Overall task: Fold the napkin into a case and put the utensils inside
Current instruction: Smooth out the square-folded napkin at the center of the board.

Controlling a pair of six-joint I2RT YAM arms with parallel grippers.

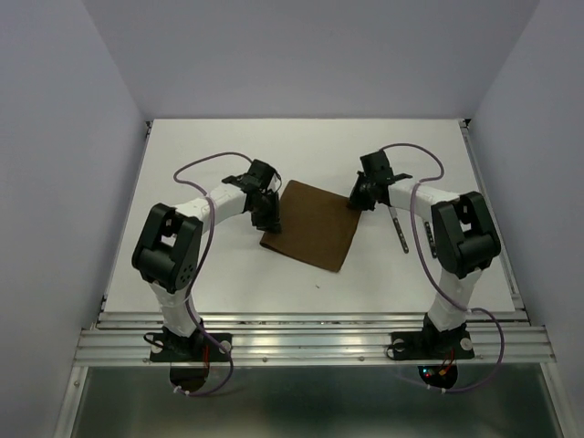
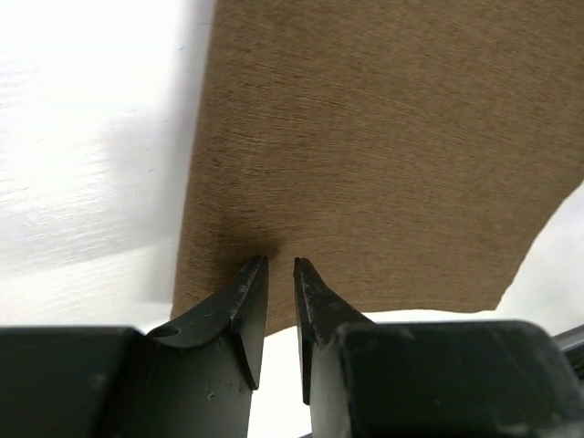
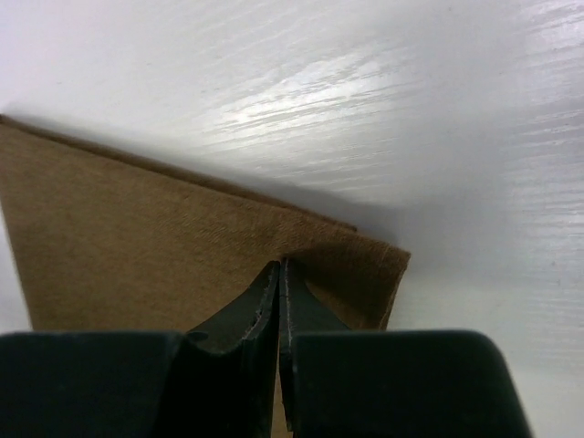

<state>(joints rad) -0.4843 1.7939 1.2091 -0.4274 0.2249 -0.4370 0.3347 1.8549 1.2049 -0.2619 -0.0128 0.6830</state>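
Observation:
The dark brown napkin [image 1: 310, 224] lies flat on the white table between my two arms. My left gripper [image 1: 265, 216] is at its left edge. In the left wrist view its tips [image 2: 281, 263] rest on the napkin [image 2: 365, 155] near the near-left corner, with a narrow gap between them and no cloth in it. My right gripper [image 1: 358, 203] is at the napkin's right corner. The right wrist view shows it [image 3: 279, 265] shut, with the napkin [image 3: 137, 246] puckered at the tips. The utensils [image 1: 399, 230] show as two thin dark and silver strips right of the napkin.
The white table [image 1: 228, 274] is closed in by pale walls at the left, right and back. A metal rail [image 1: 310, 342] runs along its near edge, where both arm bases stand. The right arm's elbow [image 1: 465, 233] rises just right of the utensils.

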